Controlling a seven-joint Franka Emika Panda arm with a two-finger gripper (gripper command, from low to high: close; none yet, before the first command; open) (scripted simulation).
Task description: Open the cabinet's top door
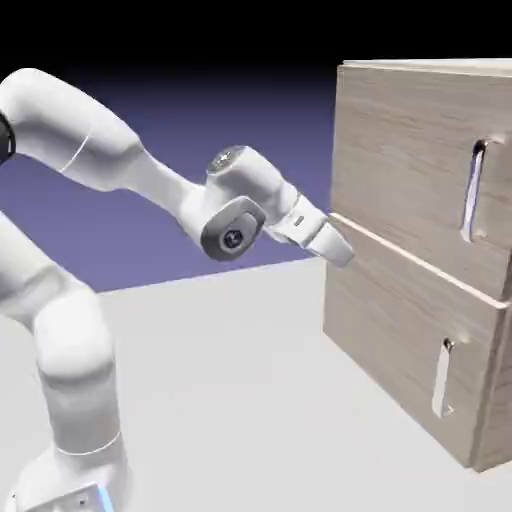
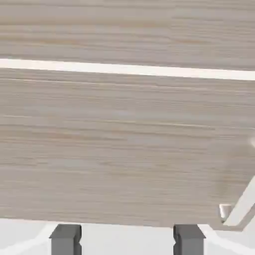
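Note:
The light-wood cabinet [image 1: 420, 260] stands at the exterior view's right. Its top door [image 1: 400, 170] carries a long vertical silver handle [image 1: 474, 190] standing out from its face near the right edge. My gripper [image 1: 343, 254] hovers close to the cabinet's left front edge, level with the seam between the two panels and well left of that handle. In the hand view wood grain fills the picture, crossed by the pale seam [image 2: 124, 68]. Both grey fingertips [image 2: 64, 239] stand apart at the bottom, so the gripper [image 2: 126, 240] is open with nothing between them.
The shorter lower panel [image 1: 400, 350] has a smaller silver handle [image 1: 441, 378], which also shows at the hand view's lower right as the handle [image 2: 238, 210]. The white table [image 1: 230, 380] spreads below the arm and in front of the cabinet.

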